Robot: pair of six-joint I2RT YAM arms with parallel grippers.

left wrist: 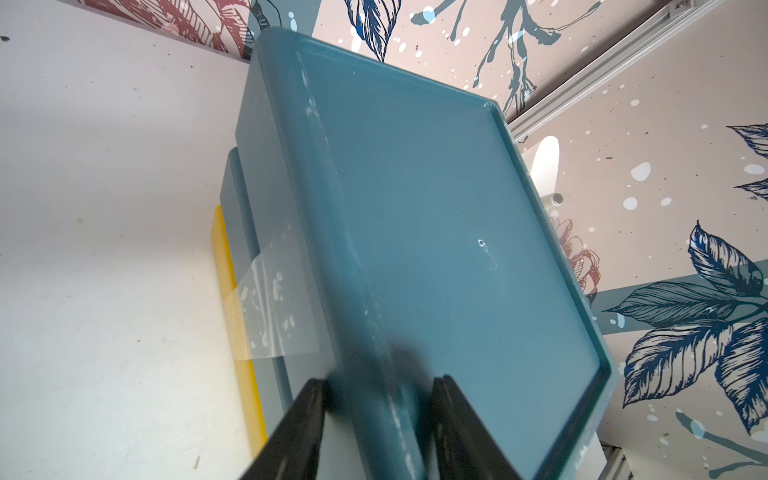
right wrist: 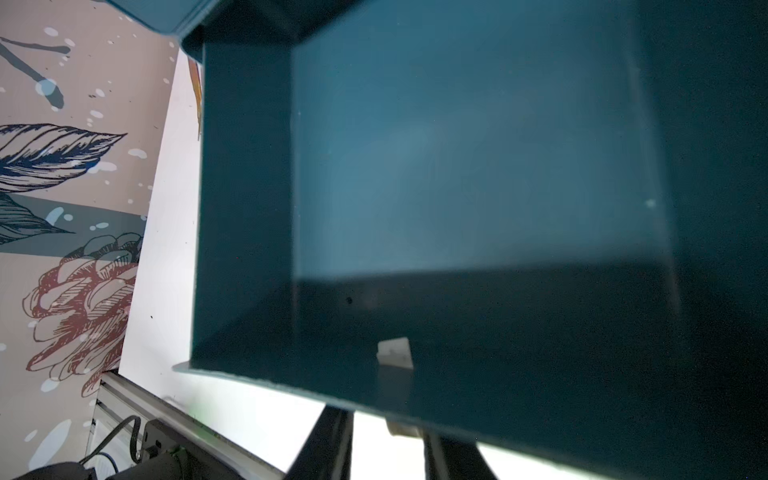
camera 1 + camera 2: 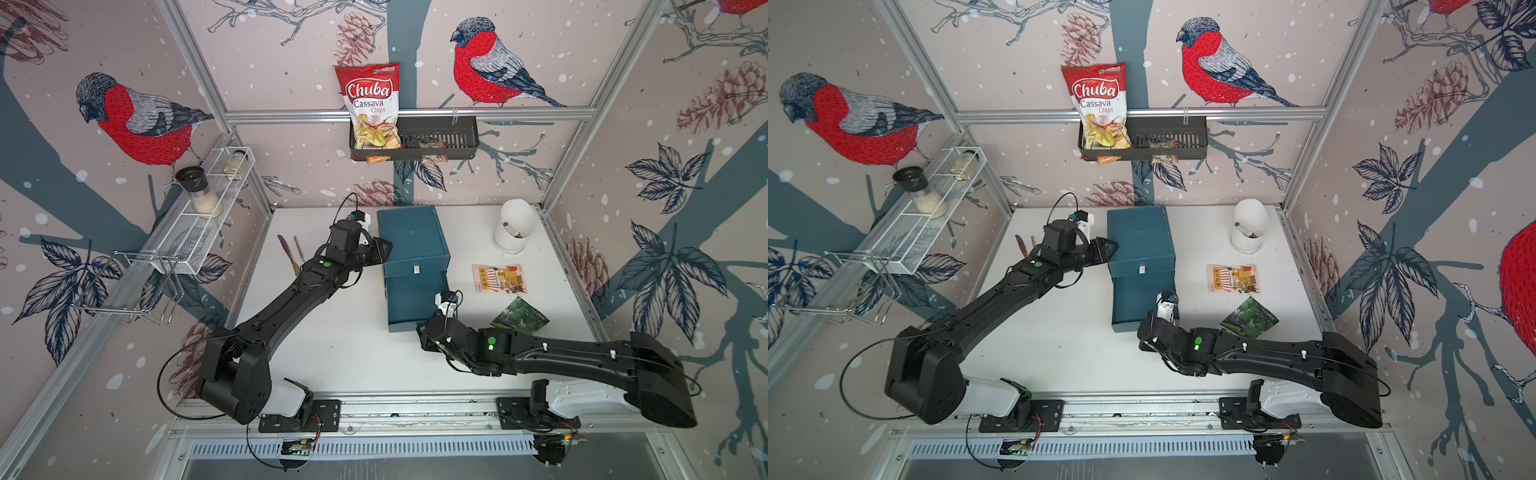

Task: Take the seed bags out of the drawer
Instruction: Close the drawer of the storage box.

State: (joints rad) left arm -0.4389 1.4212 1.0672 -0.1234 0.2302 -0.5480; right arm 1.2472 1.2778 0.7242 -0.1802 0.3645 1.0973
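A teal cabinet (image 3: 409, 232) stands in the middle of the white tabletop (image 3: 353, 361), with its lower drawer (image 3: 409, 301) pulled out toward the robot. In the right wrist view the drawer's visible floor is bare teal, with no packet in sight. Two seed bags lie flat on the tabletop to the right of the cabinet and clear of it. The cream-orange striped bag (image 3: 498, 278) lies farther back, and the dark green bag (image 3: 519, 316) lies nearer the robot, close beside the right arm. Both show in both top views. A third bag cannot be made out. The left gripper (image 1: 376, 386) sits at the cabinet's upper left edge with one finger on each side of the top rim. The rim there is blurred, so I cannot tell whether the jaws press on it. The right gripper (image 2: 382, 419) is at the front wall of the drawer, its fingers standing apart on either side of a small white tab (image 2: 395, 353). I cannot tell whether they pinch it. A red chips bag (image 3: 370, 104) hangs in a black wall basket (image 3: 449, 133) on the back wall.
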